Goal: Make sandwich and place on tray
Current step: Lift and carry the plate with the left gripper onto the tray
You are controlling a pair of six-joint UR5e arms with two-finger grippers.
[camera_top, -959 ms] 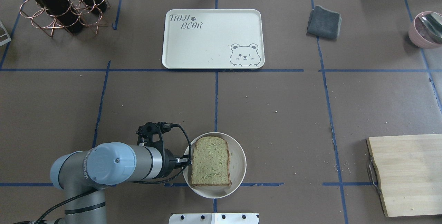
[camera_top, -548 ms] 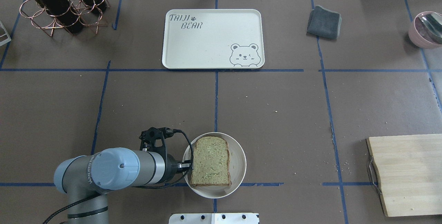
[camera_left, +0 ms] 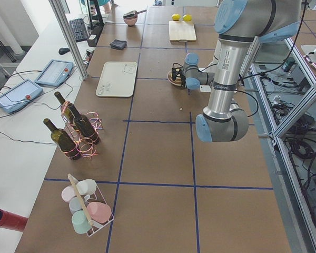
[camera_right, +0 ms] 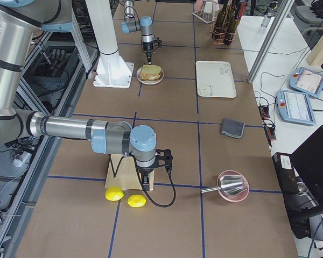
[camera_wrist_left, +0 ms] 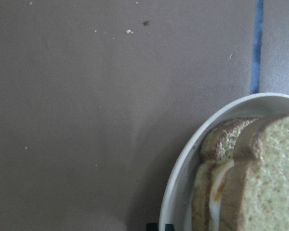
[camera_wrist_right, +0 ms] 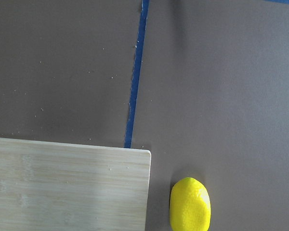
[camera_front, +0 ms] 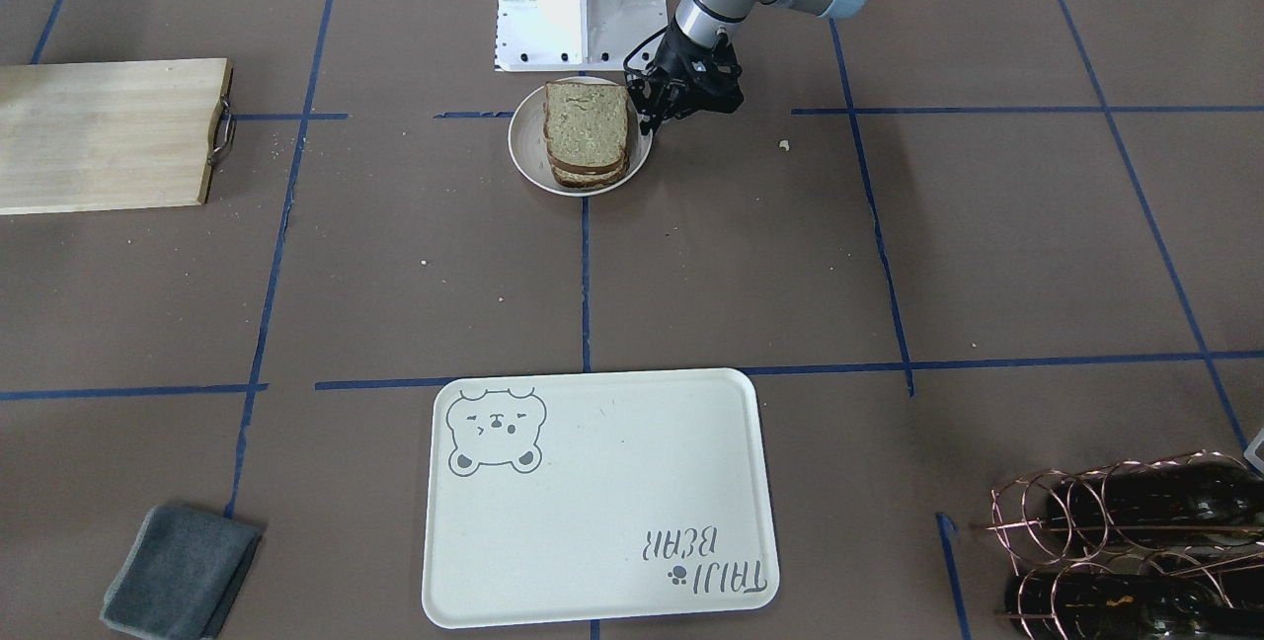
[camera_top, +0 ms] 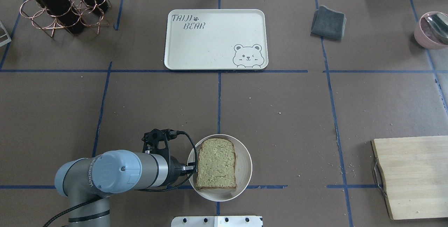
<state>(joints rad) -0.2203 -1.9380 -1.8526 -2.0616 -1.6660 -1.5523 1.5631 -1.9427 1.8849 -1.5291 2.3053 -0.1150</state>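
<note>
Tan-green sandwich (camera_top: 216, 164): location, heading? (R.)

Overhead view: stacked slices in the round white plate (camera_top: 245, 172), near the table edge at 6 o'clock. Long axis runs 12–6. Domed crust end points to 12, toward the tray (camera_top: 210, 45), well apart. Egg white and orange show between the slices in the left wrist view. (M.)

Left gripper (camera_top: 190, 167)? (R.)

At the plate's 9 o'clock rim. Fingers nearly shut, most likely pinching the rim. (M.)

Right gripper (camera_right: 149, 184)? (R.)

Seen only from the side, at the wooden board (camera_top: 413, 174) corner, near two lemons (camera_right: 114, 194). Fingers' state: cannot tell. (M.)
</note>
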